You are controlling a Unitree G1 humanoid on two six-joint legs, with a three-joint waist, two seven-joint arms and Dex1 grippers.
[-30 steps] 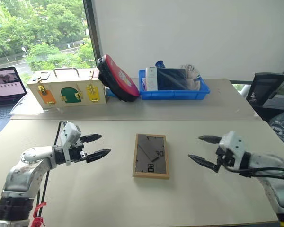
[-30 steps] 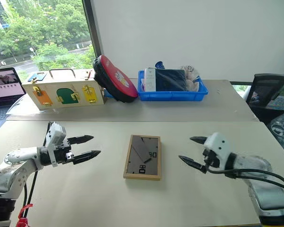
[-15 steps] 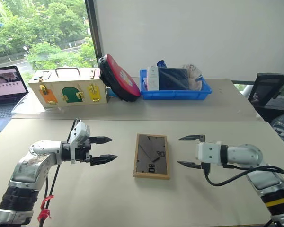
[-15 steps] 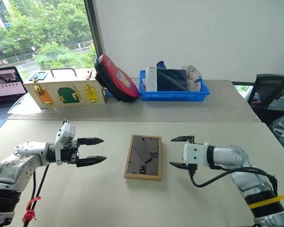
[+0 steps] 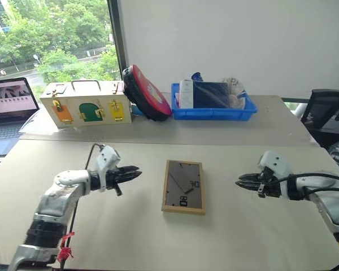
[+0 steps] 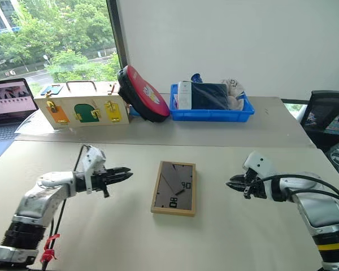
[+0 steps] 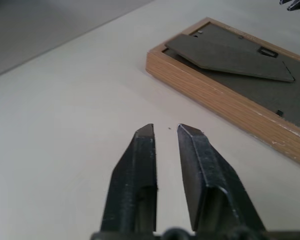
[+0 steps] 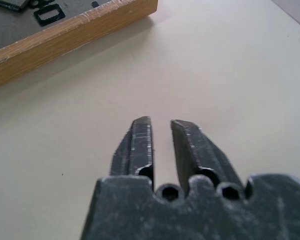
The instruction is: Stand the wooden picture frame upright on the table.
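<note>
The wooden picture frame [image 5: 183, 187] lies back-up mid-table [image 5: 158, 237], between the left gripper [image 5: 133, 172] and right gripper [image 5: 241, 182], both nearly closed, empty; the blue tray [image 5: 213, 113] behind holds a dark pouch [image 5: 210, 94] and white box [image 5: 186, 93].

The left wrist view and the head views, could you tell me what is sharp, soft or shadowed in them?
Left wrist view: the wooden picture frame is sharp, while the left gripper's fingers look soft near the lens. Left eye view: even daylight, with a faint shadow on the table beside the frame and bright trees outside.
</note>
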